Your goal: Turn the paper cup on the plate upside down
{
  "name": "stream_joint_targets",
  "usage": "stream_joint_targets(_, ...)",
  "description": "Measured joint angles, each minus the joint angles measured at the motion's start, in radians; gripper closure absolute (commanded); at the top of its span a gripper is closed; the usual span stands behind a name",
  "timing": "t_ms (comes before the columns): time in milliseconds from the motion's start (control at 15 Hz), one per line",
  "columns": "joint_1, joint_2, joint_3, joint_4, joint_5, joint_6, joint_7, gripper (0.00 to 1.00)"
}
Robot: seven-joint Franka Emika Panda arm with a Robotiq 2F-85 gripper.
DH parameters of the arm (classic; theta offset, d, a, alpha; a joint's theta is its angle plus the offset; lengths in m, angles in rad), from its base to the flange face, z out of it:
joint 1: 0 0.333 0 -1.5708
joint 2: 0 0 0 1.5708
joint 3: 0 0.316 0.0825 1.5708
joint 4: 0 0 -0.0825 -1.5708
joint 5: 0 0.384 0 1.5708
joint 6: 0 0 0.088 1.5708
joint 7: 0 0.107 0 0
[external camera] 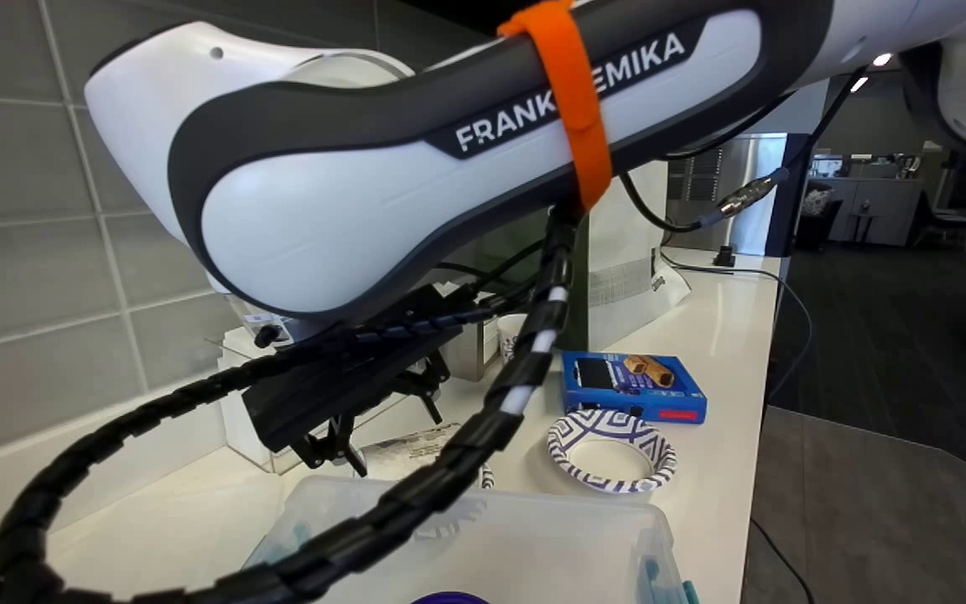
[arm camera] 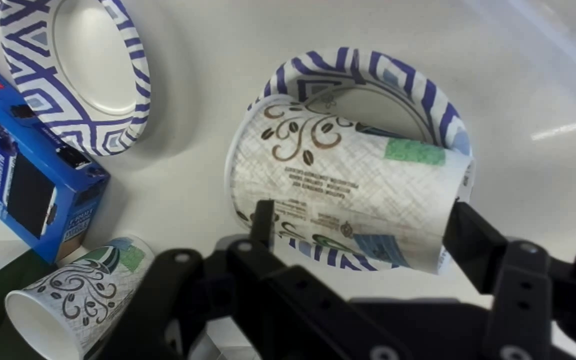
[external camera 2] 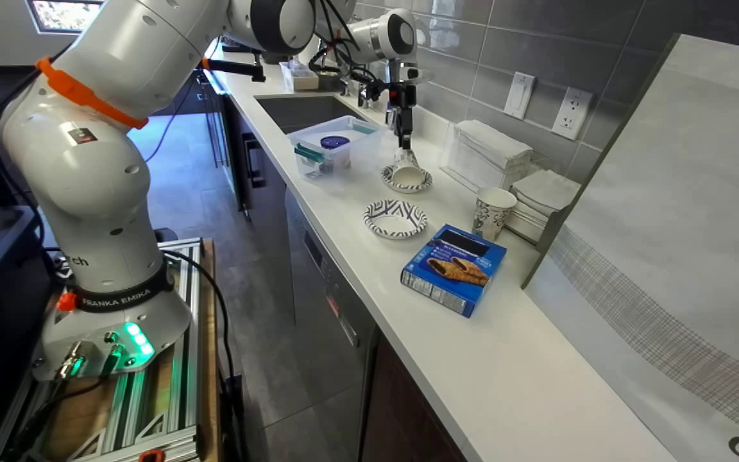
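My fingers (arm camera: 479, 248) stood wide apart, astride the paper cup (arm camera: 348, 175) lengthwise: one by its mouth end, the other against or just beside its base. I could not tell whether either touched. I saw no dent in the paper, and I took the cup to be not yet gripped.

It lay on its side on the plate (arm camera: 430, 97), mouth toward the second plate, so the turning was not done. I judged it very light and thin-walled, apt to roll or skid at a nudge. The wall would likely give in the middle; the rolled lip and the base rim ought to be the stiff parts. A gentle hold near the base seemed best to me, leaving the mouth free to go down. Squeezed end to end, it might buckle or pop loose. The plate, paper by its look, would probably slide with any push.

Near that plate, in an exterior view, a clear tub (external camera 2: 363, 149) stood on the counter (external camera 2: 504, 333), and the second plate (external camera 2: 377, 210) lay on the opposite side. Past it came a blue box (external camera 2: 454, 266) and another cup (external camera 2: 490, 215), upright. Farther along rose a tall white package (external camera 2: 632, 192).
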Motion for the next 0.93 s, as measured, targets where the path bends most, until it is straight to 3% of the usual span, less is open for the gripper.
stream_joint_targets(400,-0.001,0.004,-0.001,0.002,0.0,0.0,-0.004,0.22)
stream_joint_targets(867,0.013,0.003,-0.001,0.034,-0.002,-0.035,-0.02,0.37)
stream_joint_targets(933,0.015,0.003,-0.001,0.038,-0.002,-0.049,-0.022,0.34)
